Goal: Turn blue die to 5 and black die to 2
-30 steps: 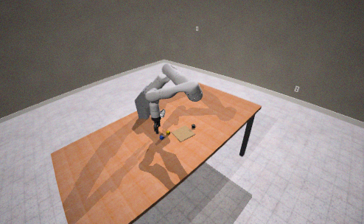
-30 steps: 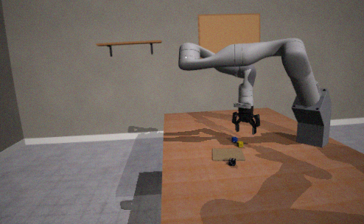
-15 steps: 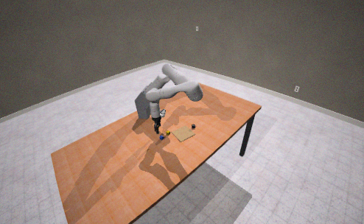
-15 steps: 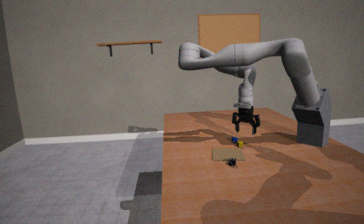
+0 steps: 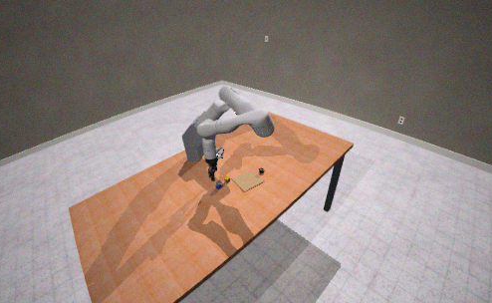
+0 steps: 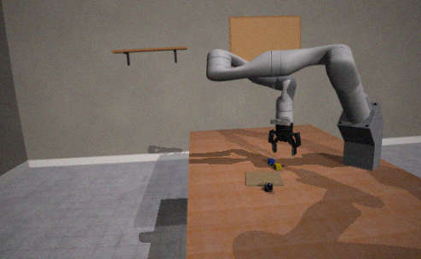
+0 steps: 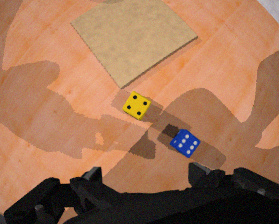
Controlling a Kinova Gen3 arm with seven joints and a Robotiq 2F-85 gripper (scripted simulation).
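The blue die lies on the bare table with several white pips on top; it also shows in the exterior view and the top view. The yellow die lies beside it, off the mat, showing four dark pips. The black die sits on the table just off the tan mat's near edge. My gripper hangs open and empty above the table, a little behind the blue die. The mat lies flat with nothing on it.
The arm's grey base stands at the table's far right side. The table's left edge runs close to the mat. A shelf and a board hang on the back wall.
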